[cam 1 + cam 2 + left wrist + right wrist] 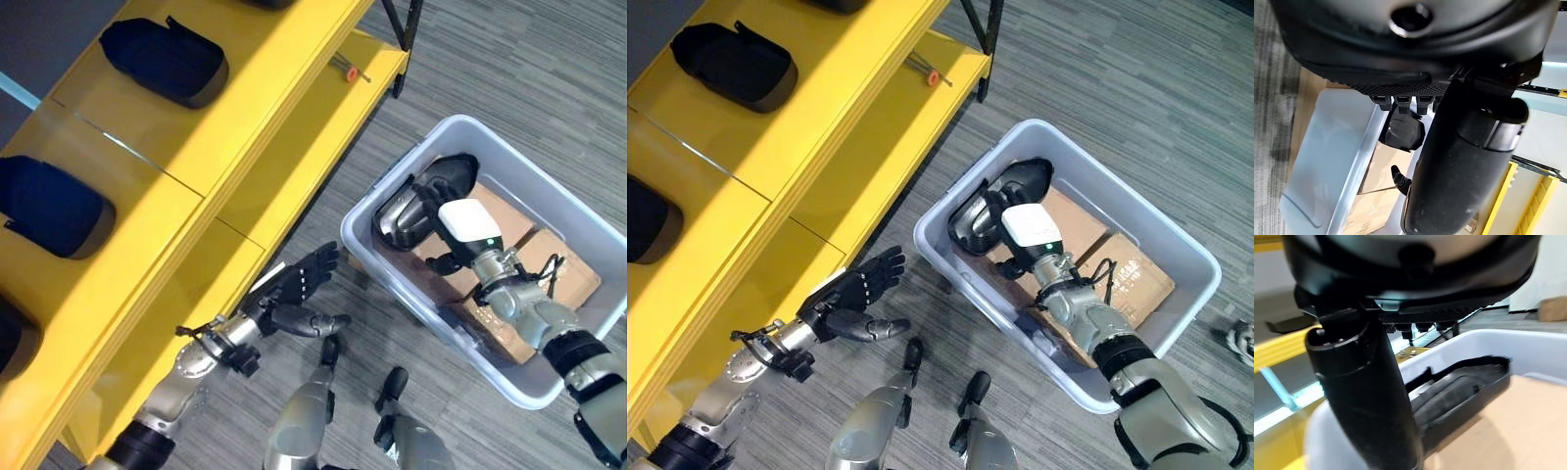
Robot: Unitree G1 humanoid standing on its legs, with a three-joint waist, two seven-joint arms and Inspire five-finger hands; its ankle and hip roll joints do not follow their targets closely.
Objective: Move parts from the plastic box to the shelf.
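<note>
A grey plastic box (392, 168) stands on a cardboard box to the right of the yellow shelf (196, 196). One black moulded part (446, 176) lies in its far corner on brown cardboard (549, 279). My right hand (468, 223), with a white cover, reaches into the box; its dark fingers lie over the middle of the part. In the right wrist view its thumb (1366, 396) stands straight in front of the part (1464, 387), not curled round it. My left hand (294, 284) hangs open with spread fingers over the floor, between shelf and box, and holds nothing.
Several similar black parts (162, 61) (54, 208) rest on the shelf's top board. A small orange-tipped tool (348, 70) lies on the lower board near the shelf's black leg (404, 39). Grey carpet surrounds the box.
</note>
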